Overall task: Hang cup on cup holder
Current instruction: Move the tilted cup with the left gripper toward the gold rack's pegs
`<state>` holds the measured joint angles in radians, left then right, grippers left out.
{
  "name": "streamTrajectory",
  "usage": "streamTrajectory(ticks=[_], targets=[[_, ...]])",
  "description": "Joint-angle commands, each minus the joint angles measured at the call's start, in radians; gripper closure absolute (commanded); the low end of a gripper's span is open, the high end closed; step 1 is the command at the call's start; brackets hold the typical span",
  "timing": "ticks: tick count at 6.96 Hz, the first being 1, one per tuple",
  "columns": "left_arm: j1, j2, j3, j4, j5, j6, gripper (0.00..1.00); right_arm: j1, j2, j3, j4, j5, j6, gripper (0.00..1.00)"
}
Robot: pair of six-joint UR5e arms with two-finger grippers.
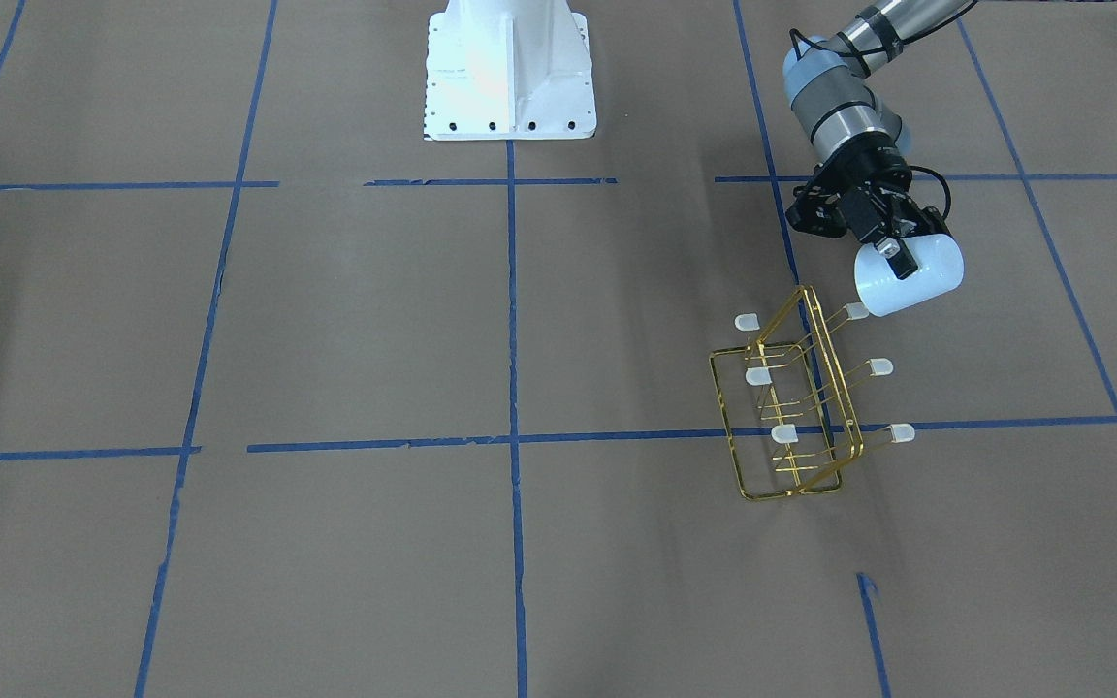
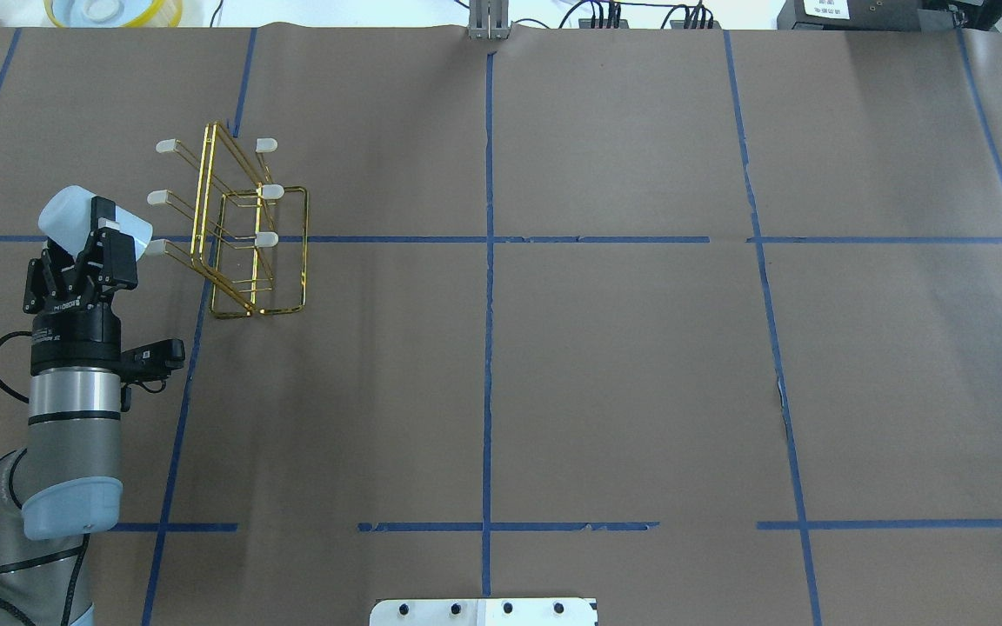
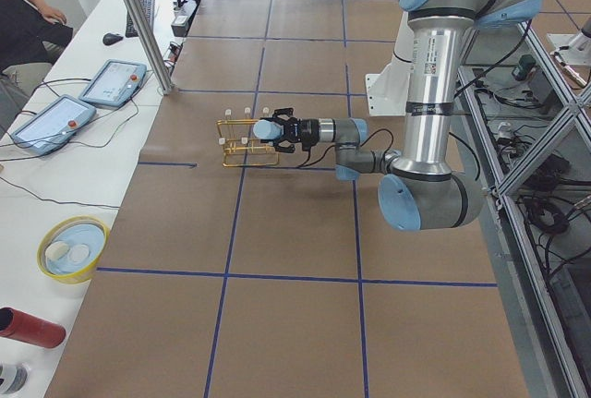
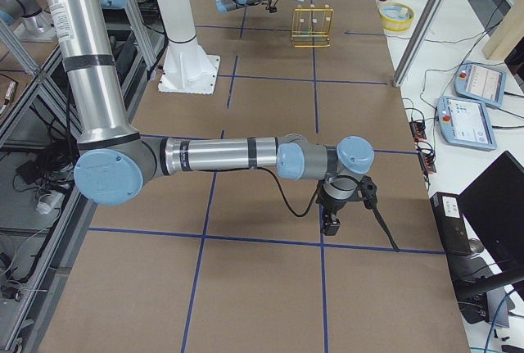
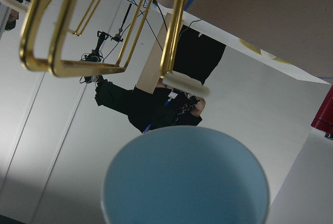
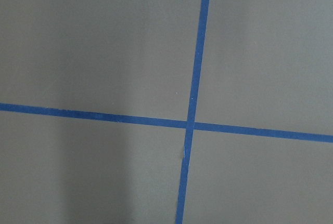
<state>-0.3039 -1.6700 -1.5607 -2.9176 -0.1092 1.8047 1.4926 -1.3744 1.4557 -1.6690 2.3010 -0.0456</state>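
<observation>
At the right edge of the worktop the right gripper [image 4: 332, 224] hung pointing down above the brown paper, over a crossing of blue tape lines [image 6: 188, 125]. It showed only in the side view, so I cannot tell if its jaws were apart or together.

Farther in, close to the left edge, the left gripper [image 2: 105, 228] was clenched on the cup [image 2: 73, 211]. One black finger [image 1: 898, 262] lay across the upper wall of the cup and the other was hidden under it. The cup was held above the table, lying on its side. One end pointed to the left edge and the other end to the cup holder [image 2: 244, 228]. What was inside the cup could not be seen.

The cup holder stood upright toward the far left corner. The white cap of its nearest prong [image 1: 854, 311] was right at the end of the cup. I cannot tell whether it touched the cup or had entered it.

Beyond the far edge, on the white side table, stood a yellow bowl [image 3: 42, 255] with a few pale pieces [image 3: 80, 252] in it, too small to identify.
</observation>
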Motion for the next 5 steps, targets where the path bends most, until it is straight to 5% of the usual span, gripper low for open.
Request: streamTrajectory(ticks=[1, 5], targets=[[0.000, -0.037, 0.053, -0.002, 0.000, 0.001, 1.00, 0.000, 0.000, 0.000, 0.000, 0.000, 0.000, 0.00], [-0.014, -0.046, 0.082, 0.000, 0.002, 0.002, 1.00, 0.000, 0.000, 0.000, 0.000, 0.000, 0.000, 0.00]])
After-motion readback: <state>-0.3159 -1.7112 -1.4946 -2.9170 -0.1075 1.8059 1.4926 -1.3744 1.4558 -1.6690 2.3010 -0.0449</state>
